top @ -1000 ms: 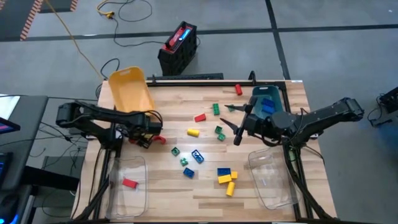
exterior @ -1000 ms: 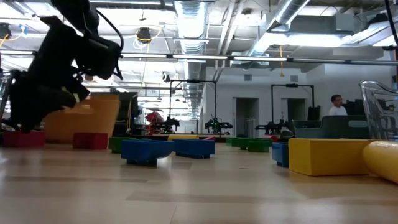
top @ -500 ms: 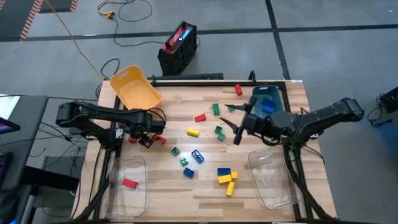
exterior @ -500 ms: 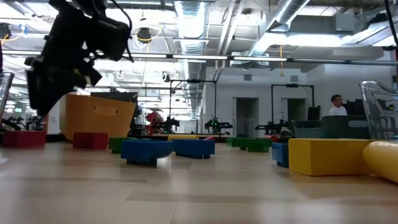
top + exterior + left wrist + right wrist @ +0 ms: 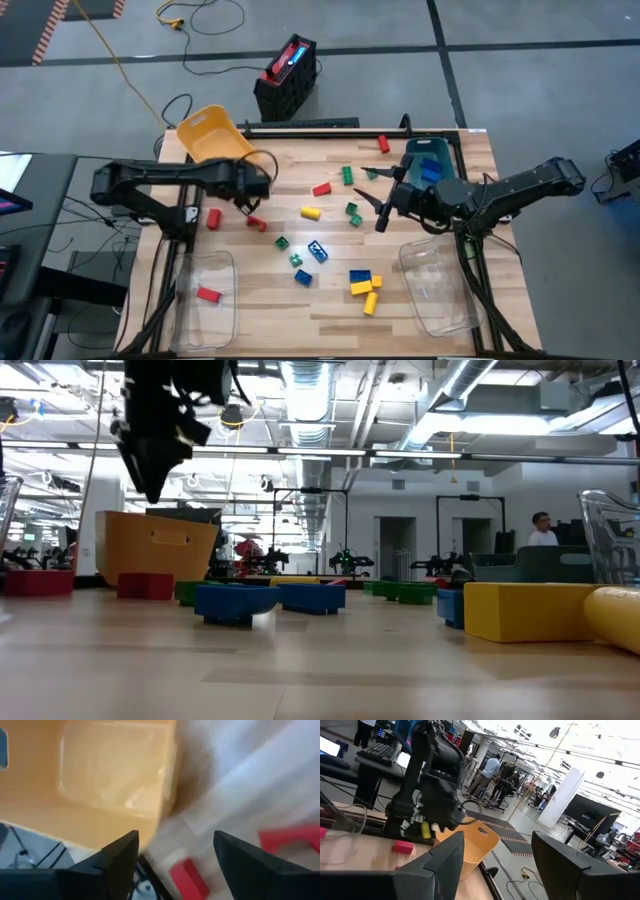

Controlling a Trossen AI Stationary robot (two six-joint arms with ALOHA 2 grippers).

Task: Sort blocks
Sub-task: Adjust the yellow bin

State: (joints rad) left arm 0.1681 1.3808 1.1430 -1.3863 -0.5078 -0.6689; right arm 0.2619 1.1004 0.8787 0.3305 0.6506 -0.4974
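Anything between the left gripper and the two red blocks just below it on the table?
Nothing visible. The left gripper is open beside the yellow bin, raised above the table in the low view. The red blocks lie on bare wood with no other block or bin in between.

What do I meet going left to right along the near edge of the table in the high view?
Clear bin holding a red block → blue block → blue block → yellow blocks → second clear bin, nothing visible in it.
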